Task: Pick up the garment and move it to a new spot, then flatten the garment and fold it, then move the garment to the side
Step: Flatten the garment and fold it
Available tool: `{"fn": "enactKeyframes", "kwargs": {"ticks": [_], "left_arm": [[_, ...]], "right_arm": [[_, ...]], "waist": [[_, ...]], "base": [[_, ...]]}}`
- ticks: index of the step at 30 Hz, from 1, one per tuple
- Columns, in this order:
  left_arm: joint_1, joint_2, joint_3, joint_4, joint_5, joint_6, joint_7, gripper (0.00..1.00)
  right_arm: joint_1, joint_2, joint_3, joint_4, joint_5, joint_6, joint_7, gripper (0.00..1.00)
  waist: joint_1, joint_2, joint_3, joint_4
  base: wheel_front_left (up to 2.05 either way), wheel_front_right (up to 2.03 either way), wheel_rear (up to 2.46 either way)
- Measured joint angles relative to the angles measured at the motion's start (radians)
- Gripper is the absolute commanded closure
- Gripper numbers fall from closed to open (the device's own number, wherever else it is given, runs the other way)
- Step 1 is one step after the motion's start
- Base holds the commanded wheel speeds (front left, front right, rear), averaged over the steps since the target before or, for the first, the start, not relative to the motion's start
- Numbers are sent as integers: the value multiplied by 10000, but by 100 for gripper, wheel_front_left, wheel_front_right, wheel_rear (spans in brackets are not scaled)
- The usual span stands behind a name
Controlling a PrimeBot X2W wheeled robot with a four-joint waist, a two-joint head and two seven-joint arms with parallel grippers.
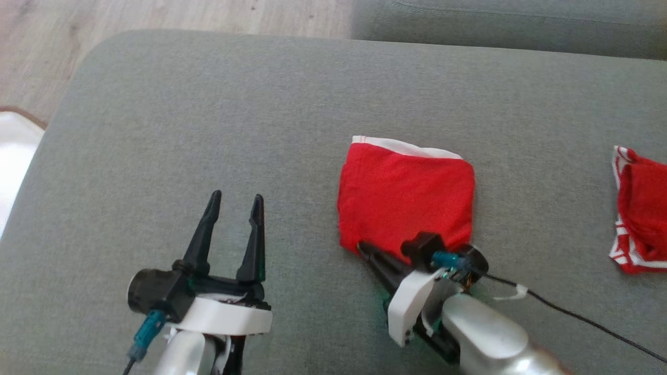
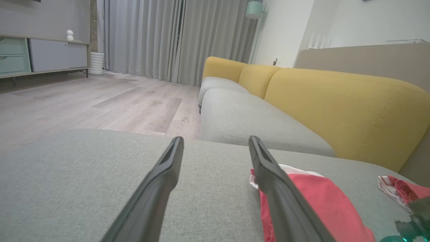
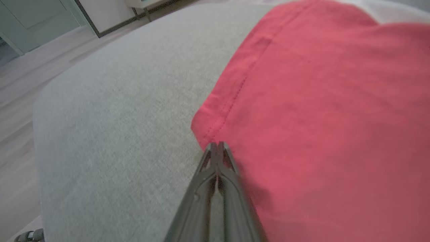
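The garment [image 1: 406, 192] is red with a white waistband, folded into a small rectangle on the grey cushion [image 1: 208, 114]. My right gripper [image 1: 359, 245] is shut, its tips resting against the garment's near left corner; I see no cloth pinched between them. In the right wrist view the closed tips [image 3: 217, 144] meet the stitched corner of the red garment [image 3: 319, 101]. My left gripper [image 1: 236, 198] hovers open and empty to the left of the garment, apart from it. In the left wrist view the gripper [image 2: 215, 139] points across the cushion, with the garment [image 2: 319, 198] behind its right finger.
A second folded red and white cloth [image 1: 643, 219] lies at the cushion's right edge. A black cable [image 1: 573, 312] trails from my right wrist. A yellow-backed sofa [image 2: 336, 107] stands beyond the cushion, with wooden floor [image 2: 100, 101] to its left. A white object [image 1: 13, 156] sits at the far left.
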Motion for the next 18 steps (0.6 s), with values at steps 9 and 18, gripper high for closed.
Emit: {"fn": "enactKeyframes", "kwargs": {"ticks": [9, 18], "left_arm": [[159, -2, 416, -140, 33, -10, 0, 0], [299, 0, 757, -299, 33, -10, 0, 0]], "right_arm": [[-720, 4, -2349, -155, -203, 0, -759, 100], [1776, 6, -6571, -3436, -2809, 0, -792, 100]], "waist": [[0, 0, -233, -726], [0, 0, -542, -1921]], "base": [[0, 0, 0], [0, 0, 0]]}}
